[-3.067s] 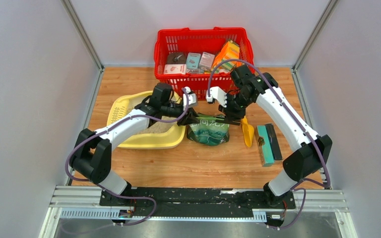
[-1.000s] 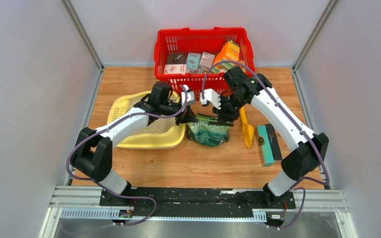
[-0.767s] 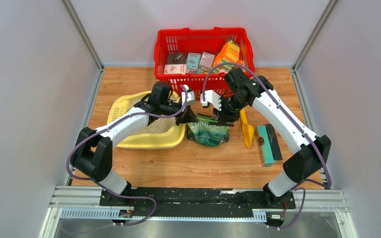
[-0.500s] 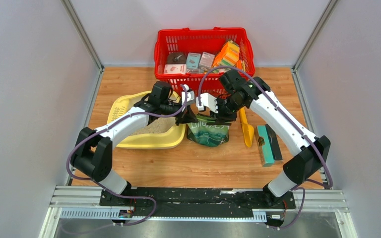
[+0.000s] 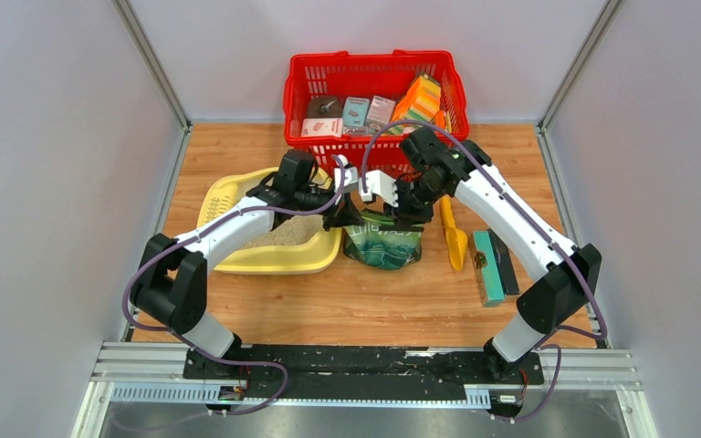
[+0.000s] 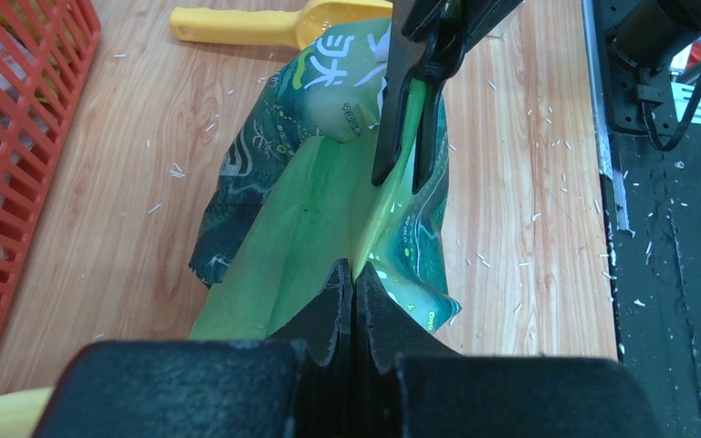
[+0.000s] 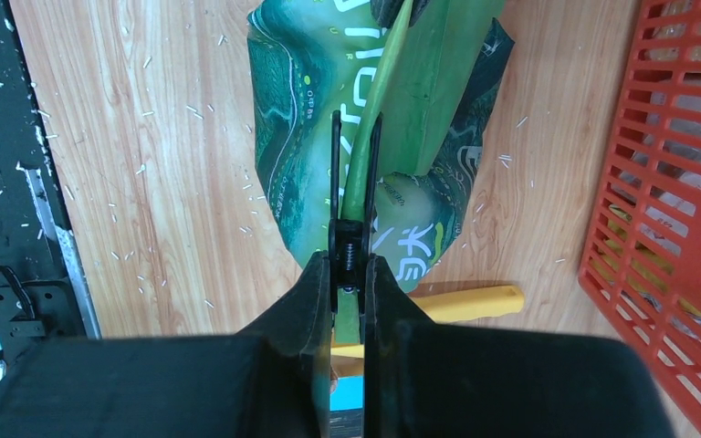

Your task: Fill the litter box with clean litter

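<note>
One large pale-yellow litter box [image 5: 278, 263] lies just to the left of my left gripper [image 6: 354, 276]. Its long axis runs roughly side to side, its perforated end farthest from my fingers and its right corner almost under my left wrist. I judge that the coming move turns on this: the box is to the left of both grippers, the left arm is much the nearer, and whatever I pour has to travel leftward over that near corner.

The green bag [image 6: 310, 182] hangs between my grippers, its base on the table. Its top edge is stretched in a line from one set of fingers to the other, so its long edge points at the box. My left gripper is clamped tight on the left end of that edge. My right gripper [image 7: 356, 123] is pinched on the same edge further right, with the thin green fold showing between its fingers.

The clean litter [image 5: 285, 234] shows as a beige heap in the box, below and left of my left gripper. The yellow scoop [image 5: 454, 239] lies on the table to the right of my right gripper, untouched.

My left forearm covers much of the box's inside, so I cannot tell how full it is. Nor can I tell whether the bag's mouth is open, or how much litter it holds
</note>
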You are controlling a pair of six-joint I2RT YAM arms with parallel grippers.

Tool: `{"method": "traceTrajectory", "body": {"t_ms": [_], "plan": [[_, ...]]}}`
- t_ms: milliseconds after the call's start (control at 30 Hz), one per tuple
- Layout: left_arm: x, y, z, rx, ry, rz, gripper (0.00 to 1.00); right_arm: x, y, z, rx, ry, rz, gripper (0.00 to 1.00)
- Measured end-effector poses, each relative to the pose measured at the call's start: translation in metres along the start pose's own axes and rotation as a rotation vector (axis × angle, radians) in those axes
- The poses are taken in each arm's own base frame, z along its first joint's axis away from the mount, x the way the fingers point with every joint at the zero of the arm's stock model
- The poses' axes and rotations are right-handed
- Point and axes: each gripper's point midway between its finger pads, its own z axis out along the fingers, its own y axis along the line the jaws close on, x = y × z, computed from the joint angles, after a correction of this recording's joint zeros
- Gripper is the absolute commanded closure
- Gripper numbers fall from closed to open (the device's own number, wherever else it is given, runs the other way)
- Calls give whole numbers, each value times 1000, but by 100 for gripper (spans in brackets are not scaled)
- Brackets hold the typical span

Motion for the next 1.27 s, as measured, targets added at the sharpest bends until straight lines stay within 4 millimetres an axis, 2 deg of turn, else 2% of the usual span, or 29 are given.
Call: {"method": "traceTrajectory", "body": {"t_ms": [33, 67, 133, 167, 267, 367, 467, 500, 567, 600, 633, 667, 700, 733, 833, 1000, 1100, 1267], "plan": [[0, 0, 0, 0, 0, -2, 100, 0, 0, 0, 1, 0, 4, 100], [0, 0, 0, -1, 0, -3, 100, 0, 0, 0, 1, 0, 10, 95], [0, 0, 0, -2, 0, -6, 99, 0, 0, 0, 3, 2, 18, 82], [0, 0, 0, -2, 0, -8, 98, 0, 0, 0, 5, 2, 24, 69], [0, 1, 0, -6, -1, -7, 94, 1, 0, 1, 11, 5, 53, 54], [-1, 4, -1, -17, -3, -4, 94, 6, 4, 2, -1, 19, 94, 48], [-1, 3, 0, -16, -2, 1, 88, 8, 4, 0, 3, 20, 131, 41], [-1, 3, 0, -15, -1, 1, 81, 8, 3, -3, 6, 19, 143, 40], [-1, 3, -1, -15, 1, 4, 71, 6, 0, -10, 19, 11, 165, 35], [-2, 3, -1, -15, 2, 6, 62, 4, -2, -15, 30, 2, 173, 34], [-4, 3, -2, -18, 7, 2, 58, 1, -6, -22, 46, -13, 184, 31], [-7, 4, -3, -23, 9, 6, 52, -2, -11, -29, 64, -31, 192, 24], [-9, 4, -5, -29, 11, 5, 33, -6, -18, -38, 91, -57, 200, 2], [-13, 5, -8, -43, 16, 3, 28, -10, -24, -46, 115, -82, 211, 0], [-32, 9, -21, -89, 22, 12, 27, -9, -37, -65, 183, -131, 256, 0], [-76, 21, -62, -204, -5, 61, 27, 6, -63, -89, 341, -170, 407, 0], [-92, 27, -95, -300, -7, 96, 27, 28, -84, -93, 506, -141, 559, 0], [-94, 35, -134, -432, 2, 94, 25, 67, -110, -89, 744, -59, 763, 0]]}}
